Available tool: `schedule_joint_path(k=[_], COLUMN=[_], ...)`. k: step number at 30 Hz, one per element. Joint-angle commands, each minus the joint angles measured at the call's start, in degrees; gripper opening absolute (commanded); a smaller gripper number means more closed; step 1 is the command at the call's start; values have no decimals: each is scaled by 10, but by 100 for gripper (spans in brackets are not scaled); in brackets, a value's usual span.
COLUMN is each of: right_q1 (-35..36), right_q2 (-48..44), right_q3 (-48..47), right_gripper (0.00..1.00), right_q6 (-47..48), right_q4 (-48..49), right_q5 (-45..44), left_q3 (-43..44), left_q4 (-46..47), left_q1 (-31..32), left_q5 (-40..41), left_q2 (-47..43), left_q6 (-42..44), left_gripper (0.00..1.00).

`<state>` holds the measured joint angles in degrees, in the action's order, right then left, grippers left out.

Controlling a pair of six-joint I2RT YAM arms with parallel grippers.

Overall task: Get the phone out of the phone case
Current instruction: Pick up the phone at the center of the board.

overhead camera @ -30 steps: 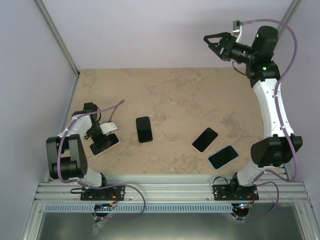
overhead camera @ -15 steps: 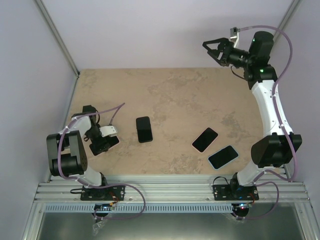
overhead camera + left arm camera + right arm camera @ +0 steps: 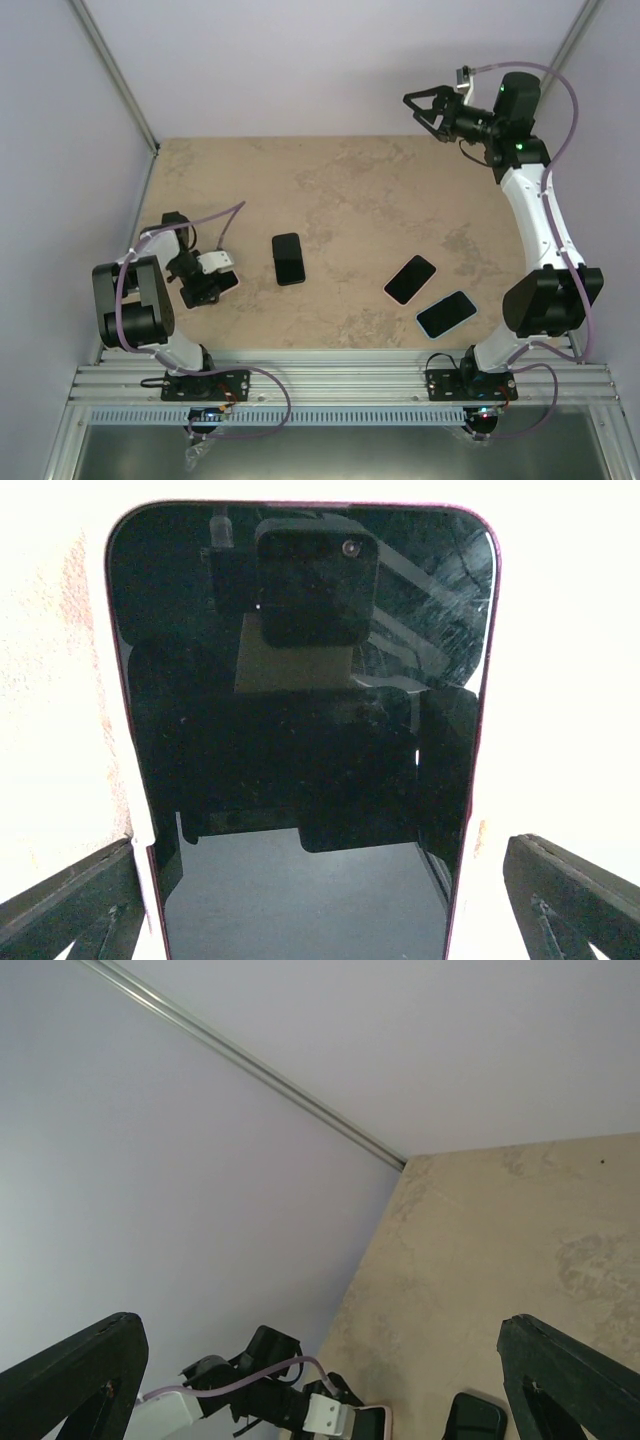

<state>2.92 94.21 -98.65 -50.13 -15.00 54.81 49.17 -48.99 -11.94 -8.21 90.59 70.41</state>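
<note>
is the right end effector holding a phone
No, the right end effector is up in the air, open and empty.

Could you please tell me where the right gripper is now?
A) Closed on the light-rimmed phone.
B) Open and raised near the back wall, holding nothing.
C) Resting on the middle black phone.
B: the right gripper hangs open high by the back wall, with nothing between its fingers.

Beige stone-look table (image 3: 380, 190), pale lilac walls (image 3: 300, 60) left, far, right; metal corner posts (image 3: 115, 75); aluminium rail (image 3: 340, 380) near.
</note>
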Motion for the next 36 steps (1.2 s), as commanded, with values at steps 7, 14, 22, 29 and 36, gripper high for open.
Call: schedule_joint_path(k=[7,14,22,29,36], right_q1=[-3,-4,4,3,3], right_q2=[-29,-48,-77,-113,-119], right_q3=[43,132,153,205,198], right_gripper=[98,98,98,98,98], right_q6=[27,118,306,386,416], right_q4=[12,-26,-183,-224,-179], right_q5=[-13,-42,-288,-409,-322], left_q3=[-118,-118,-61,-23,27], left_q4=[118,130,75,80,109], left_q1=[-7,-7,-6,12,94], left_q5=[37,34,-58,-101,-119], left_q2=[-29,-34,-68,-107,-142], left_q6=[-5,-48,-130,-214,-345], left_gripper=[96,71,48,39,33])
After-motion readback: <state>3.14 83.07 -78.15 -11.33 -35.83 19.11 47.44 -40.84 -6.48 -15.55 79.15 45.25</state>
